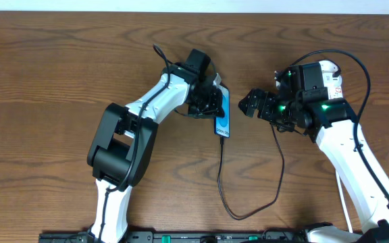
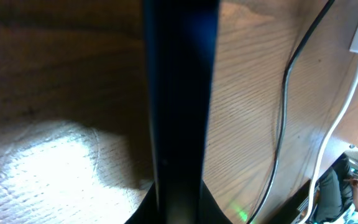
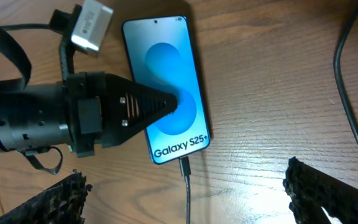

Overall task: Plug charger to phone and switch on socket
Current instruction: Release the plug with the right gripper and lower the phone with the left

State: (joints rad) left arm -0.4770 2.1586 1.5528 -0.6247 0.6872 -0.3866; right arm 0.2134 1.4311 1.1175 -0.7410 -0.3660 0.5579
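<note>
left fingers point(image 3: 148, 109) closed, right fingers point(image 3: 328, 193) spread wide

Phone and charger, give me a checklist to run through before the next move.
1. Charger plugged into phone: ok, its tip sits in the phone's bottom edge.
2. Phone held: ok, left hand is shut on it, with one finger on the screen.
3. Right hand free: ok, open and empty.
4. Cable slack: ok, it lies in a loose loop.
5. Socket switch: cannot tell, the right arm covers most of it.
</note>
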